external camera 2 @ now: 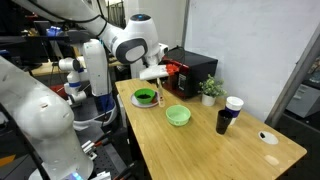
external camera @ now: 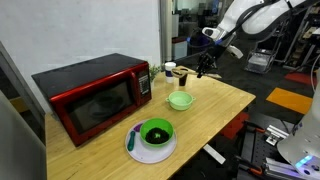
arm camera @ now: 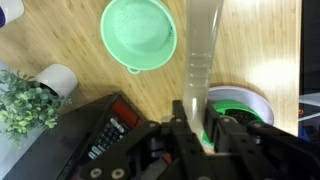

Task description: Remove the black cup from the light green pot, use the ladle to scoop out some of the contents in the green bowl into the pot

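Wrist view looks down, close, onto the round pale lime-green pot [arm camera: 139, 33] ahead of the jaws; both exterior views face it, farther off, from opposite sides.

Here's the arm [external camera: 252, 16], all glossy white shell in both exterior views: fat rounded segments, bulging round joints, and a dark circular cap [external camera 2: 138, 48] set into one of them. Toward the tip the white gives way to a dark wrist section and the black claw [arm camera: 200, 128]. In the wrist view it's matte black throughout, with boxy, straight-edged fingers [arm camera: 184, 125] rising from a chunky, shadowed body.
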`<move>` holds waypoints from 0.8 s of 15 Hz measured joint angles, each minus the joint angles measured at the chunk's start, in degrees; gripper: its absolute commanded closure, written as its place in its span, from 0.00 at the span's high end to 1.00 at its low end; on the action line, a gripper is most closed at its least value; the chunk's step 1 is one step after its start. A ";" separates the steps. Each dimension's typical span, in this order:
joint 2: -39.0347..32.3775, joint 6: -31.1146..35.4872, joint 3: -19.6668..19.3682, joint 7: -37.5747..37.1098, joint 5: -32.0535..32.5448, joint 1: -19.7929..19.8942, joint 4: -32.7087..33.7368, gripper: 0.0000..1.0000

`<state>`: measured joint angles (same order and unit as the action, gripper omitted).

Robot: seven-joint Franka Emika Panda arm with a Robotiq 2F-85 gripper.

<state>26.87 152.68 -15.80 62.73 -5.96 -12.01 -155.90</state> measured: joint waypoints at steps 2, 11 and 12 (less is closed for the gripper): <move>-0.19 -1.13 -0.71 -0.06 -1.36 0.01 1.54 0.06; -3.99 -4.27 -1.95 -2.44 -4.12 1.29 6.66 0.06; -4.51 -4.36 -1.95 -2.82 -4.13 1.62 6.98 0.06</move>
<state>22.36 148.31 -17.75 59.91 -10.08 -10.40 -148.92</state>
